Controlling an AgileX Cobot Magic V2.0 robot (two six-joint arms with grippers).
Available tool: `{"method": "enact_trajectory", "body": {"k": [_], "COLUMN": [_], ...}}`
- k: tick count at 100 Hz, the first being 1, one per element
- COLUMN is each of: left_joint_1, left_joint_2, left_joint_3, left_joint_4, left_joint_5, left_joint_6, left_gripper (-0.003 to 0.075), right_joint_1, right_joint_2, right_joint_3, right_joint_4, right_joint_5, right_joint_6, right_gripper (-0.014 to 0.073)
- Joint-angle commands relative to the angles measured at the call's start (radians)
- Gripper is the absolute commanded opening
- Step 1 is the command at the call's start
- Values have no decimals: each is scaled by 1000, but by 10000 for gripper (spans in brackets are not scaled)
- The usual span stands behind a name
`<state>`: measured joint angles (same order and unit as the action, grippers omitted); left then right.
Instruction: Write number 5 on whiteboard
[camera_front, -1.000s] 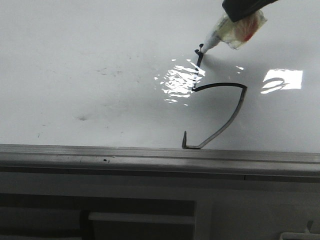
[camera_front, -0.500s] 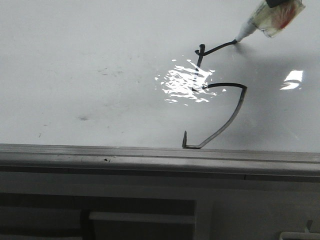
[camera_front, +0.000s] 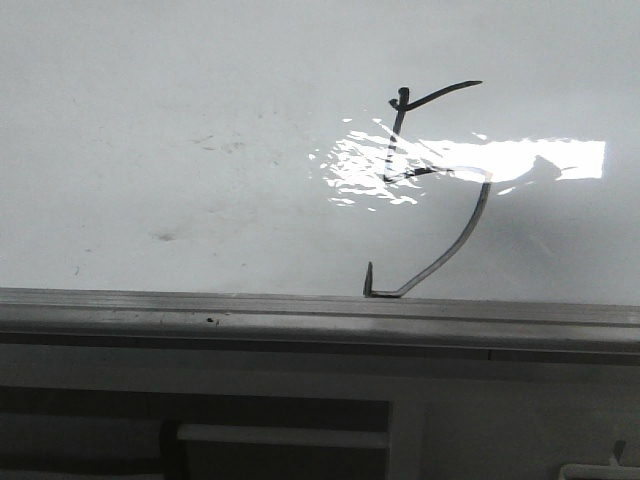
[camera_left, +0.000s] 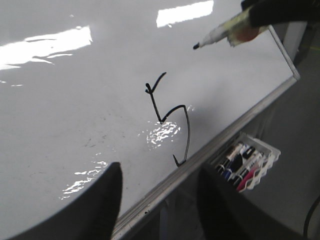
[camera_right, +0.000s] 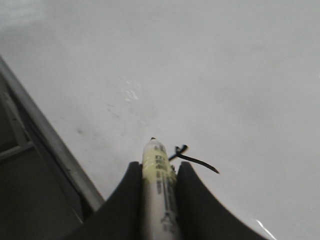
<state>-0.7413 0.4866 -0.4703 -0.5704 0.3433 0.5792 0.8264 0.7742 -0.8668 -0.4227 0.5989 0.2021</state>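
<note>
**Marker lifted, one 5 drawn**

Gone from the front view since half a second ago is the marker (camera_left: 227, 34), which is now hovering off the board, clamped in the right pincer (camera_right: 159, 172). One number 5 (camera_front: 432, 190) is sitting right of centre on the whiteboard (camera_front: 180, 120), its hook just above the grey frame (camera_front: 300, 310). Left pincer (camera_left: 160, 200) is hanging apart, holding nothing. One tray (camera_left: 246, 162) of spare markers is sitting beyond the board's edge.

Bright ceiling-light glare (camera_front: 520, 160) up top, grey floor (camera_left: 295, 150) below, and a clear tray (camera_left: 246, 162) of spare markers hanging off the side.
</note>
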Motion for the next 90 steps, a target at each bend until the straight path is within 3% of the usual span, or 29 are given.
{"method": "enact_trajectory", "body": {"k": [1,20,36,58,90], "left_joint_1": [4,4,-34,-161,-187], "left_joint_2": [78,307,462,603,711], "left_joint_3": [-94,-249,-358,-396,-396], "left_joint_4": [-11,-45,-118,-121,-134], "left_joint_5": [-11,129,226,150,80], "left_joint_6": [87,272,401,438,437], "left_gripper": [442,440,440,440,438], "right_joint_1": [79,222,256,256,256], "right_joint_2": [-14,54,118,141,141], "right_joint_3": [-28,15,16,16,28], "right_joint_4": [-29,-31,-33,-22,19], "right_joint_5": [-43,-36,-84,-130,-81], "right_joint_6": [-10,-128,-127,-127,-127], "right_gripper": [-63,-64,-64,-64,-64]}}
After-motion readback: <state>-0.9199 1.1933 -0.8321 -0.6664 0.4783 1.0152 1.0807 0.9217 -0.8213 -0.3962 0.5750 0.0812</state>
